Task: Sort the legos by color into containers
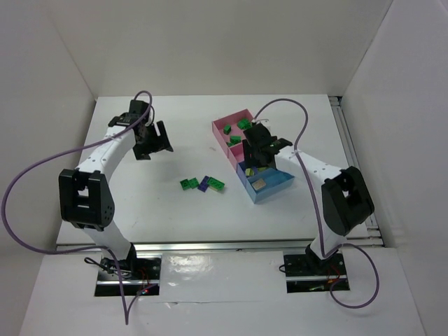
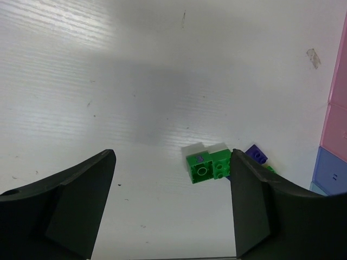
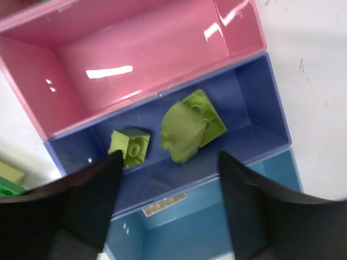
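Three dark green legos [image 1: 188, 184] [image 1: 215, 185] and a purple one [image 1: 204, 184] lie mid-table; the left wrist view shows a green pair [image 2: 209, 167] and the purple brick [image 2: 256, 154]. My left gripper [image 2: 172, 157] hangs open above bare table, to the left of them [image 1: 150, 140]. My right gripper [image 3: 169, 162] is open over the containers [image 1: 277, 183]. Below it, the periwinkle box [image 3: 255, 103] holds yellow-green legos [image 3: 130, 147] [image 3: 209, 116], and one blurred yellow-green brick [image 3: 179, 141] is free of the fingers. The far pink box [image 1: 225, 127] holds green legos [image 1: 244, 124].
A cream brick [image 3: 164, 203] lies in the light blue box [image 3: 217, 227]. The nearer pink box [image 3: 152, 59] looks empty in the right wrist view. White walls enclose the table on three sides, and purple cables loop off both arms.
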`<state>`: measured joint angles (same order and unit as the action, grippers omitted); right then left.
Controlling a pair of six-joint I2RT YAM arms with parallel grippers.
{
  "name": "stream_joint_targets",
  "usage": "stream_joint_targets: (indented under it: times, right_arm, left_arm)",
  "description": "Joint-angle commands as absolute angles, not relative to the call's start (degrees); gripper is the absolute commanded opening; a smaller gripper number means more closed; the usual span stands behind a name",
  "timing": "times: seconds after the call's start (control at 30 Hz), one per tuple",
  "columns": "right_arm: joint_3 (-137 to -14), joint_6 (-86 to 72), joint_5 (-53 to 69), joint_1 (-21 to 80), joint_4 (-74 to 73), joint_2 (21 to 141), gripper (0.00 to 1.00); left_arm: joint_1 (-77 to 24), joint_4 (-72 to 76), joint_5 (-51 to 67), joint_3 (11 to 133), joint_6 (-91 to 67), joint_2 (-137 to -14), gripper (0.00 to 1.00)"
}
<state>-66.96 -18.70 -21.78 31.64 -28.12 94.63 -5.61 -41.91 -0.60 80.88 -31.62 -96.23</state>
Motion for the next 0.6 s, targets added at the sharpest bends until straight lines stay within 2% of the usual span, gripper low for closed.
stream_joint_targets:
  times: [0.0,0.07,0.17,0.43,0.57]
  right_arm:
    - [-69.79,-18.19,-20.3,31.2,-27.07,92.72,0.8]
    - [-69.79,-17.58,-19.78,31.2,-27.07,92.2,0.86]
    - [-69.79,-17.58,-20.3,32.26,-27.07,90.89,0.86]
    - [-69.26,-17.58,-23.9,34.8,-25.75,86.57,0.86]
    - [-69.26,-17.58,-24.43,34.8,-26.27,86.57,0.86]
  left_arm:
    - [-7.11,-42.79,-0.79,80.24,-31.29,-97.82,0.9]
    - [-7.91,-43.41,-1.58,79.72,-31.29,-98.35,0.94]
    - [-10.98,-44.03,-1.58,78.93,-32.34,-98.35,0.94]
    - [-20.65,-44.56,-0.18,75.94,-45.34,-102.56,0.87]
    - [-23.55,-43.95,-1.67,75.94,-52.63,-103.8,0.79]
